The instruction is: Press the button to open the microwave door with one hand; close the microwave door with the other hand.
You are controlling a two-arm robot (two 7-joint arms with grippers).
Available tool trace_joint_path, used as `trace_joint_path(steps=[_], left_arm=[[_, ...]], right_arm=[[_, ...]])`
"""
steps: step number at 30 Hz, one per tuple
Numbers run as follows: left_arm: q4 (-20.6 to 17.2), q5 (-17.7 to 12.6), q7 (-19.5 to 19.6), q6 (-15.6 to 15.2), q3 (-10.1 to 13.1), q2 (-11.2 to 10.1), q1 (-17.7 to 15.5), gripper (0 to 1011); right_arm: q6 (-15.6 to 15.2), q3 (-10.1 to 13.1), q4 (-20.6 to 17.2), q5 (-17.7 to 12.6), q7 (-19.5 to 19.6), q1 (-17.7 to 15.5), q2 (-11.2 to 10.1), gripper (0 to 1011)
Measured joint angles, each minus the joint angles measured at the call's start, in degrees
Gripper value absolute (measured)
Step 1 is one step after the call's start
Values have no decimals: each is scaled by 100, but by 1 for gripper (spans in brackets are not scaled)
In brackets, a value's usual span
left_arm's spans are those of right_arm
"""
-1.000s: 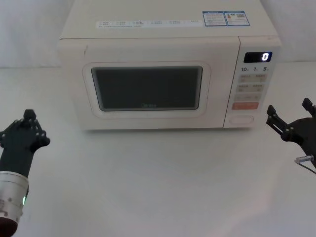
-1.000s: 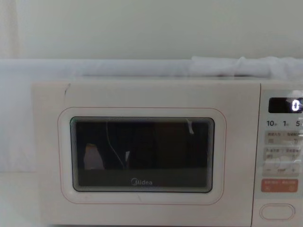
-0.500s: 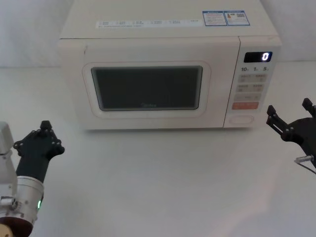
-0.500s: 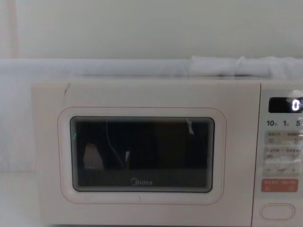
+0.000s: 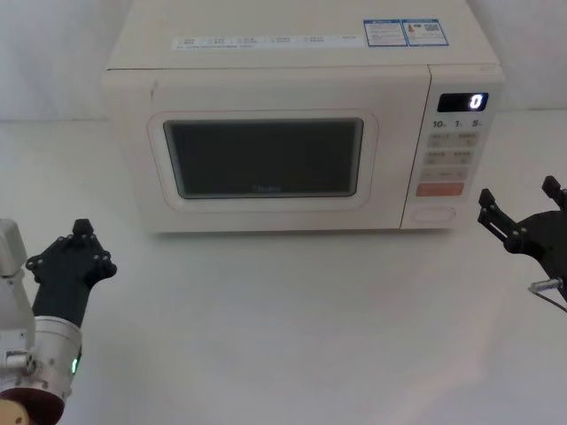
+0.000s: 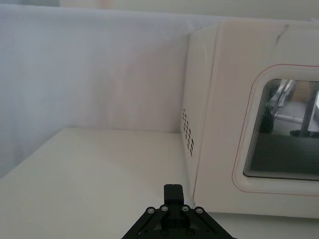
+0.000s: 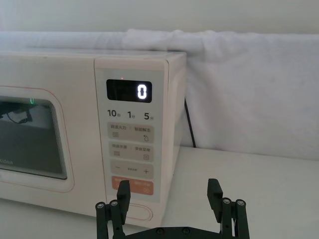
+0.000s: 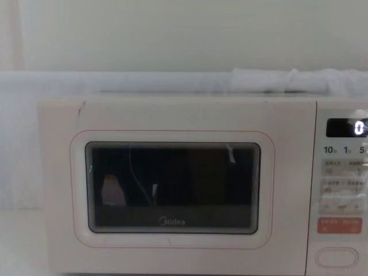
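Microwave door (image 5: 266,159) flush shut, right gripper (image 5: 523,217) spread beside button (image 5: 433,213), left gripper (image 5: 75,261) clenched

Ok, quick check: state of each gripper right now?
Left gripper: jaws closed, holding nothing, at the table's left, short of the microwave door.
Right gripper: jaws open, empty, just short of the button.
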State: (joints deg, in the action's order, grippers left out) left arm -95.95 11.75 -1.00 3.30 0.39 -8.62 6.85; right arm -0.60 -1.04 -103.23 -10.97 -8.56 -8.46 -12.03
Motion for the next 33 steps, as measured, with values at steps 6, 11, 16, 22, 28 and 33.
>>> trace_joint_path(steps=[6, 11, 16, 22, 28, 33], left_arm=[[-4, 3, 3, 0, 13, -23, -1, 0], [-7, 9, 10, 0, 21, -37, -3, 4], [-9, 15, 18, 0, 29, -46, -3, 144], [-12, 23, 23, -2, 34, -53, -3, 311], [-15, 27, 26, -4, 37, -56, -3, 488], [-16, 30, 28, -4, 40, -58, -3, 655]], right_arm=[[0, 0, 0, 0, 0, 0, 0, 1000], [0, 0, 0, 0, 0, 0, 0, 1000], [0, 0, 0, 0, 0, 0, 0, 1000], [0, 0, 0, 0, 0, 0, 0, 1000], [0, 0, 0, 0, 0, 0, 0, 1000], [0, 0, 0, 0, 0, 0, 0, 1000]])
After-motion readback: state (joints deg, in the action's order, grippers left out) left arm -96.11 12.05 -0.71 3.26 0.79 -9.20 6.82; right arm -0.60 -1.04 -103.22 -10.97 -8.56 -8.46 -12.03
